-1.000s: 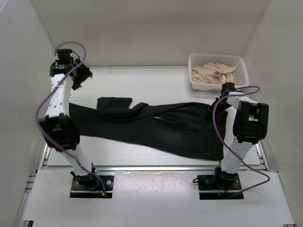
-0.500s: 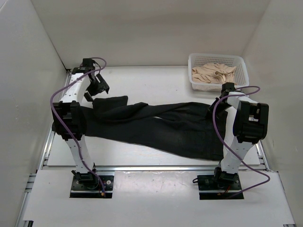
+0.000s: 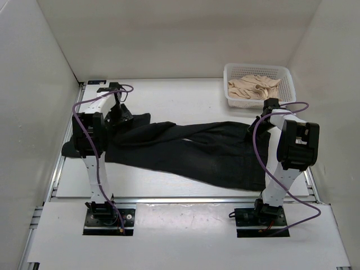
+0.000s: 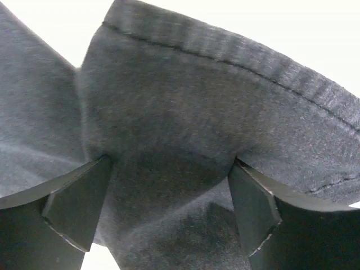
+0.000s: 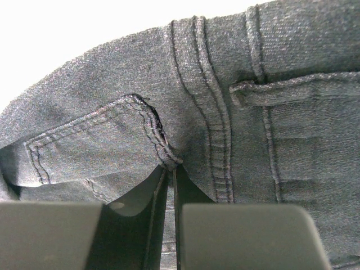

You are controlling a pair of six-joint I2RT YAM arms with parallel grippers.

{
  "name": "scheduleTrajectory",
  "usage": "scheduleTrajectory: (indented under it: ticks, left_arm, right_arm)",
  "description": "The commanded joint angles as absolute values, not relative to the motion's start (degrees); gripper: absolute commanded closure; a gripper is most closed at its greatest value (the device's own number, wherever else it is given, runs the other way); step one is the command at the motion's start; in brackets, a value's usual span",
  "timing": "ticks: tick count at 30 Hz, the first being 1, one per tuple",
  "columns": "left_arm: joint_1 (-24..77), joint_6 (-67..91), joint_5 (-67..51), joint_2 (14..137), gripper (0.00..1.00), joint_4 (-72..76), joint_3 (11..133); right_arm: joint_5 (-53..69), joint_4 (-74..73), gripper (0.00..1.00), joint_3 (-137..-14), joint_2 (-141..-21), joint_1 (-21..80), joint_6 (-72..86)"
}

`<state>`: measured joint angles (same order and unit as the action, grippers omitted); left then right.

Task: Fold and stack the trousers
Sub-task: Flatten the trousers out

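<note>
Trousers: a dark pair of trousers (image 3: 208, 152) is laid lengthwise across the table (image 3: 180, 95); the waist is turned toward the right arm and the leg ends toward the left; the cloth is rumpled along its length, and one leg end is bunched at the far left.
Left gripper: the left gripper (image 3: 120, 115) is held down at the bunched leg end; in the left wrist view its fingers (image 4: 79, 208) are seen spread wide, with grey-black cloth bulging up between them; a stitched hem (image 4: 236, 62) is arched just above.
Right gripper: the right gripper (image 3: 259, 126) is set at the waist end; in the right wrist view its fingers (image 5: 138, 225) are pressed almost together, and a ridge of denim is pinched between them, just beside the corner of a pocket (image 5: 90, 146).
Basket: a white basket (image 3: 288, 76) is placed at the far right corner of the table; a beige cloth (image 3: 253, 87) is heaped inside it; it is kept apart from the trousers.
</note>
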<state>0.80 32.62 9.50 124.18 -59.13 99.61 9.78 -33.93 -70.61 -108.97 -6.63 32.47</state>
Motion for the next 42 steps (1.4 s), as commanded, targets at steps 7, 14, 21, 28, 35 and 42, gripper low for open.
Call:
scheduleTrajectory:
  ticks: [7,14,21,28,35,42]
  left_arm:
    - [-6.7,34.6,6.4,120.0,0.09,-58.1,101.8]
    - [-7.3,32.8,0.5,128.6,0.17,-58.9,109.8]
    - [-6.6,31.6,-3.7,132.6,0.9,-62.4,125.0]
    - [-8.0,38.2,12.3,134.9,0.9,-68.4,138.0]
    - [-11.7,39.7,8.5,127.6,0.28,-59.6,126.6]
    - [-6.1,34.6,12.7,128.0,0.17,-64.4,133.2]
  right_arm:
    - [9.4,-34.1,0.89,-69.7,-109.7,-7.0,30.8]
    - [10.0,-34.1,0.89,-69.7,-109.7,-7.0,30.8]
    - [10.0,-34.1,0.89,-70.2,-110.2,-7.0,30.8]
    - [10.2,-35.2,0.89,-71.9,-109.7,-7.0,30.8]
    - [9.3,-35.7,0.89,-71.9,-110.8,-7.0,30.8]
    - [9.0,-35.7,0.89,-71.4,-107.8,-7.0,30.2]
